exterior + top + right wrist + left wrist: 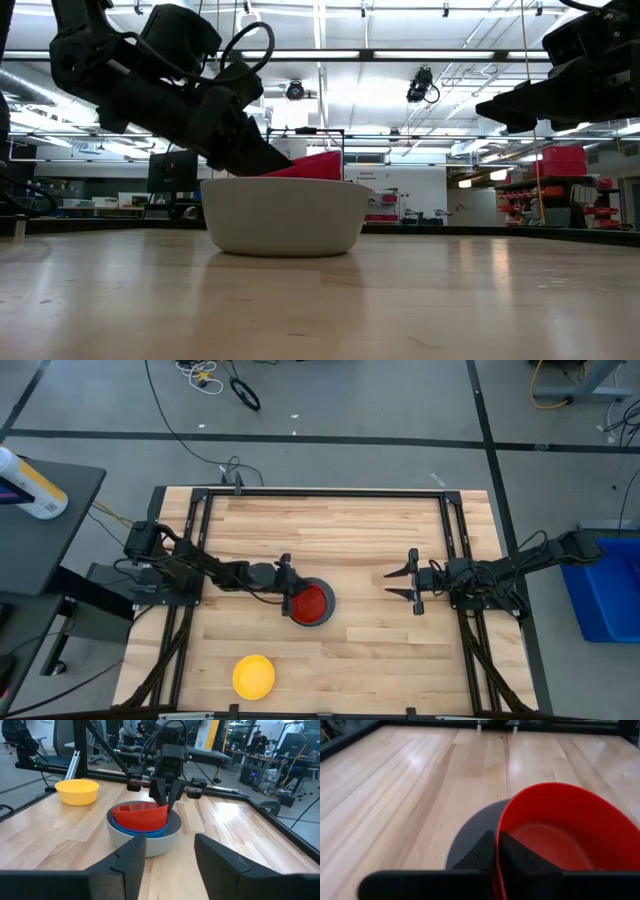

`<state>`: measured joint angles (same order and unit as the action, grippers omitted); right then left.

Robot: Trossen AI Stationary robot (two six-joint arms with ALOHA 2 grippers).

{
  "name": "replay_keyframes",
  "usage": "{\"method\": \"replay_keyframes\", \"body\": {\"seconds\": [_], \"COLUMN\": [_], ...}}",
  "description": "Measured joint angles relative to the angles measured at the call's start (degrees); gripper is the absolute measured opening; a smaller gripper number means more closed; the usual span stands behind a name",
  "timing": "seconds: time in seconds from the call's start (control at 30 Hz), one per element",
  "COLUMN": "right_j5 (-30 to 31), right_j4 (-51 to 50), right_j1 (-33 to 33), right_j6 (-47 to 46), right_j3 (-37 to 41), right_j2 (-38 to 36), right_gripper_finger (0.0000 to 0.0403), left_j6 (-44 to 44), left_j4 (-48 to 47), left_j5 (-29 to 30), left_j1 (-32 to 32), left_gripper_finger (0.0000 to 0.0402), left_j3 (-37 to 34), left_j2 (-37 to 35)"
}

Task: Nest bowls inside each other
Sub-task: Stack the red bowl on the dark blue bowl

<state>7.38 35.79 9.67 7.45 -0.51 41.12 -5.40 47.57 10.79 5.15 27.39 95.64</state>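
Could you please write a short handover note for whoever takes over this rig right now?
Left gripper: shut on the red bowl's rim, holding it tilted in the stack.
Right gripper: open, empty, off to the stack's right.
Stack: grey bowl at table centre with blue bowls inside; how many blue ones cannot be told.
Yellow bowl: alone near the front edge.
Done: blue nested in grey.
Left: seat and release the red, then add the yellow.

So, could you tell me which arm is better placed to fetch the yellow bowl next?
The left, probably. The left tool is shut on the red bowl's rim over the grey bowl, while the right tool is open and empty, but the yellow bowl lies on the left arm's side.
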Motion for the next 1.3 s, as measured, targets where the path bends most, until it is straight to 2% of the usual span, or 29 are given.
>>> {"method": "replay_keyframes", "body": {"seconds": [0.53, 0.73, 0.87, 1.0, 1.3], "right_j5": [0.0, 0.0, 0.0, 0.0, 0.0], "right_j4": [0.0, 0.0, 0.0, 0.0, 0.0], "right_j1": [0.0, 0.0, 0.0, 0.0, 0.0], "right_j6": [-1.1, -1.1, -1.1, -1.1, -1.0], "right_j3": [0.0, 0.0, 0.0, 0.0, 0.0], "right_j2": [0.0, 0.0, 0.0, 0.0, 0.0], "right_gripper_finger": [0.0161, 0.0172, 0.0181, 0.019, 0.0208], "left_j6": [-0.4, 0.1, 2.1, 4.3, 4.8], "left_j4": [1.6, 3.3, 6.1, 10.6, 15.4], "left_j5": [0.0, 0.1, 1.4, 2.1, 2.8], "left_j1": [0.0, 0.0, 0.0, 0.0, 0.0], "left_gripper_finger": [0.0256, 0.0314, 0.0324, 0.0317, 0.0258], "left_j3": [0.3, 0.3, 0.3, 0.3, 0.3], "left_j2": [0.0, -0.9, -3.1, -3.9, -3.7]}}
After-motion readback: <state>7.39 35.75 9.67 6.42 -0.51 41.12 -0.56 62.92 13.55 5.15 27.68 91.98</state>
